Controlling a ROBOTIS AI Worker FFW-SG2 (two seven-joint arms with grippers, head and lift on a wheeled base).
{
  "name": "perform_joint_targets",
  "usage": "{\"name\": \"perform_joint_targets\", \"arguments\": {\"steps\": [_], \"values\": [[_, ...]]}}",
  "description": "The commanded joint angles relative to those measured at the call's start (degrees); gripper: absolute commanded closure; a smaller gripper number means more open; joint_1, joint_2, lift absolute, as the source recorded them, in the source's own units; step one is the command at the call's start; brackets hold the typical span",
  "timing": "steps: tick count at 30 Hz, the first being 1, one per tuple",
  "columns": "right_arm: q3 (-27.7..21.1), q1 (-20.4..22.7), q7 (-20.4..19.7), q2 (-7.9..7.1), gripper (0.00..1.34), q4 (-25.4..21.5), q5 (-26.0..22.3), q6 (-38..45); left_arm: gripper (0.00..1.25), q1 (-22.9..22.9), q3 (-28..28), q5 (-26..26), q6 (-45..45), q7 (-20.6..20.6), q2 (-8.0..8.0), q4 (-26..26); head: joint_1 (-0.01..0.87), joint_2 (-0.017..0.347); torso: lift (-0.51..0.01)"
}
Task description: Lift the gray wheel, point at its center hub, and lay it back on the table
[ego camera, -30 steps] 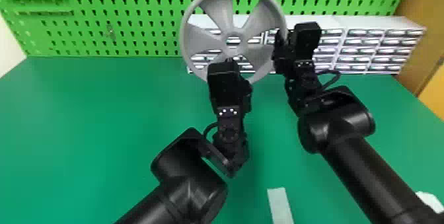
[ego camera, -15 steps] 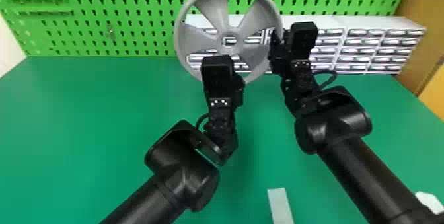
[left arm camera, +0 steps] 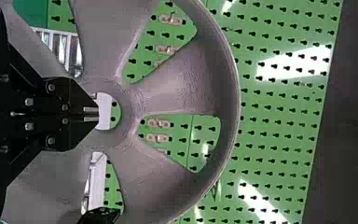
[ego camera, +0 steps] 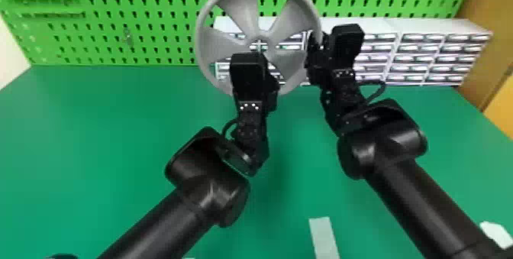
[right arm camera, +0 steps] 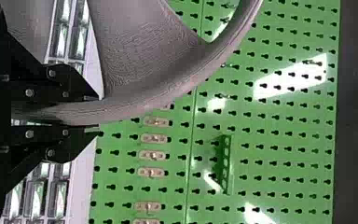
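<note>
Held up off the table, the gray wheel (ego camera: 244, 6) stands upright with its spoked face toward the head camera. My right gripper (ego camera: 316, 50) is at its right-hand edge; in the right wrist view the wheel's rim (right arm camera: 168, 95) runs between the two fingers of that gripper (right arm camera: 96, 113), which is shut on it. My left gripper (ego camera: 249, 73) is in front of the wheel, just below the hub. In the left wrist view the left gripper (left arm camera: 97, 113) has its fingertips together, lined up over the center hub (left arm camera: 127, 109); whether they touch it I cannot tell.
Behind the wheel are white drawer units (ego camera: 412, 54) along the back of the green table (ego camera: 114, 132), below a green pegboard (ego camera: 160, 44). A pale strip (ego camera: 323, 235) lies near the front, and a white piece (ego camera: 496, 233) at the right.
The wheel and my right gripper have shifted slightly left together. My left gripper has also moved left and a little higher in the head view, keeping in front of the wheel.
</note>
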Motion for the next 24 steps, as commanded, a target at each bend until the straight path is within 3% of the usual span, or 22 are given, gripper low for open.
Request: {"name": "perform_joint_targets", "arguments": {"steps": [1, 24], "values": [[0.5, 0.0, 0.0, 0.02, 1.24, -0.2, -0.4, 0.0, 1.20, -0.9, 0.5, -0.3, -0.7, -0.9, -0.41, 1.7, 0.692, 0.048, -0.096], [2.1, 0.3, 0.0, -0.33, 1.24, -2.0, -1.4, 0.0, 1.20, -2.3, 3.4, -1.0, -1.6, -3.7, -1.20, 5.4, 0.692, 0.048, -0.096]]}}
